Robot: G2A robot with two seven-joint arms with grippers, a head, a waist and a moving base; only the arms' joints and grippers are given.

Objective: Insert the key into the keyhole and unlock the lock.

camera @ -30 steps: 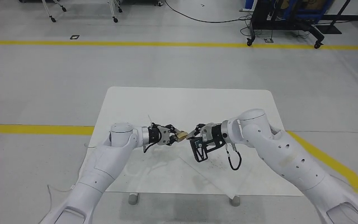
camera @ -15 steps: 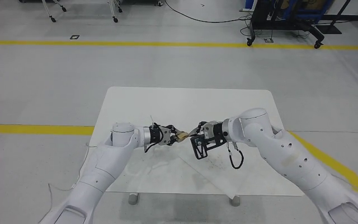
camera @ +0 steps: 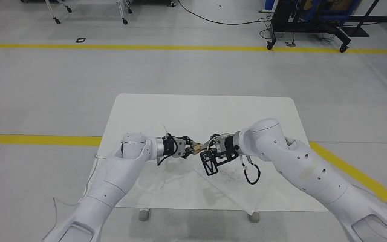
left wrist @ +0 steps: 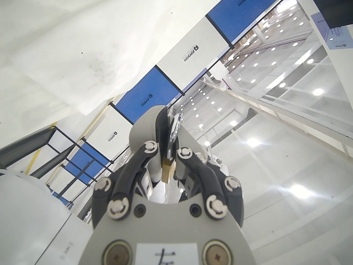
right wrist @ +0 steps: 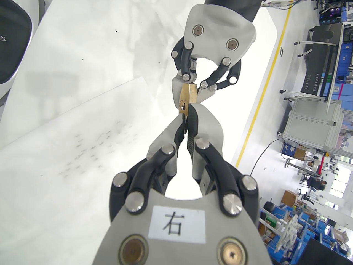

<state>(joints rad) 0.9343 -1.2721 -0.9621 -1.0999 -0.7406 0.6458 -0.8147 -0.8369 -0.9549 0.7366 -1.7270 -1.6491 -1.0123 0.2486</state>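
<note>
You are at the insertion step: the left gripper (right wrist: 190, 90) has its fingers clamped on the brass lock (right wrist: 188, 96), holding it in the air above the white table (camera: 260, 115) with the keyhole (right wrist: 182, 103) turned toward the other arm. Your right gripper (right wrist: 187, 114) meets it head-on, fingers pressed together on the silver key (left wrist: 174, 130). In the left wrist view the key's round head shows between the pads and its blade runs down to the lock's face. From the right wrist view the slot looks bare and the fingertips sit just beside it, so I judge the key has not gone in; the pads hide exactly where its tip lies. Your next move calls for a small sideways correction to line the blade up with the slot, then a straight push along the lock's axis, and a turn of the wrist only once it seats. Keep the left grip firm, or the lock may twist away under the push
</note>
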